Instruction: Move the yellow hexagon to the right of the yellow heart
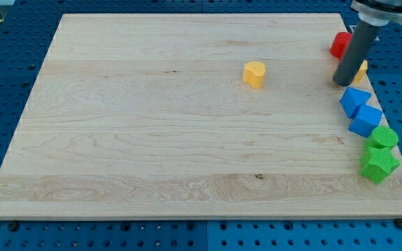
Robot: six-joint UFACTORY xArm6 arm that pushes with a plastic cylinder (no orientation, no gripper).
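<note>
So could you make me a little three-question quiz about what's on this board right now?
1. True or false: my tip touches the yellow heart.
2. Which block does the rod partly hide? A) the red block B) the yellow hexagon C) a green block
3. Fill in: the two blue blocks lie near the board's ____ edge in the view.

Key: 1. False; the tip stands far to the view's right of the heart, beside the hexagon. 2. B. 3. Right.
</note>
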